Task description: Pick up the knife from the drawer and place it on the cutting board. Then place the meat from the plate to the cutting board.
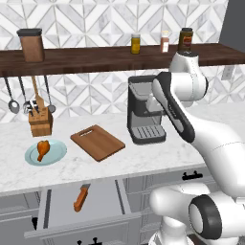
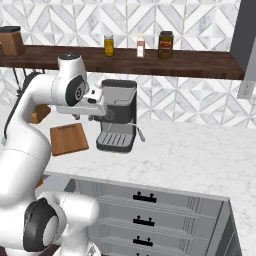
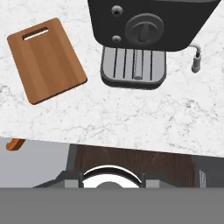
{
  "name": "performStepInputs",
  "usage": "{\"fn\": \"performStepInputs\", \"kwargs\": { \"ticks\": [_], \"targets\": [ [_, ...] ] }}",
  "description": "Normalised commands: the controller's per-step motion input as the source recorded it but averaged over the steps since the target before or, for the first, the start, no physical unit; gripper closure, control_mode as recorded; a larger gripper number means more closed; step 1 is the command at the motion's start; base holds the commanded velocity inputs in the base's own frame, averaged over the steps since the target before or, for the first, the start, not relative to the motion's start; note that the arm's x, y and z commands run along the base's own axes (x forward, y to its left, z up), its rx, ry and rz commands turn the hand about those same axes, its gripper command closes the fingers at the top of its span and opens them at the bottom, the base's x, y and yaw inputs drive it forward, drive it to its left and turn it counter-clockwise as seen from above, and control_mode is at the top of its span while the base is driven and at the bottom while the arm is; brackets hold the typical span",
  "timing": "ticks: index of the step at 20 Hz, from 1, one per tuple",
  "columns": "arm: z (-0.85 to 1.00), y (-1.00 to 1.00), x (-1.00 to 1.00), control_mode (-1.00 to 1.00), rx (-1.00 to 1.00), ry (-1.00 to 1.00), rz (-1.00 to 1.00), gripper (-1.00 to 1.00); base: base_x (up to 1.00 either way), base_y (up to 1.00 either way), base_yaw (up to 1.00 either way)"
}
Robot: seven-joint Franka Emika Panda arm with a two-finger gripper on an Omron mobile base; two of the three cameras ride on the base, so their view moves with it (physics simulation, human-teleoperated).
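White marble counter under me; from my fingers, the plate with the meat lies far left, the knife in the open drawer below-left, the cutting board nearer left; finger spread, I cannot tell.

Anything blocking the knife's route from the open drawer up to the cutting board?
Nothing visible. The knife lies alone in the open drawer, uncovered. The cutting board sits bare on the counter above it, with the plate holding the meat to its left and the coffee machine to its right, both apart from it.
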Motion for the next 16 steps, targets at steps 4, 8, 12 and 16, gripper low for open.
{"fn": "performStepInputs", "kwargs": {
  "ticks": [4,8,12,16],
  "targets": [
    [0.0,0.0,-0.08,-1.0,0.0,0.0,0.0,-1.0,0.0,0.0,0.0],
    [0.0,0.0,-0.34,-1.0,0.0,-0.02,0.0,-1.0,0.0,0.0,0.0],
    [-0.02,0.03,-0.75,-1.0,0.0,0.0,0.0,-1.0,0.0,0.0,0.0],
    [-0.06,0.12,-0.91,-1.0,0.0,-0.02,0.03,-1.0,0.0,0.0,0.0]
  ]
}}
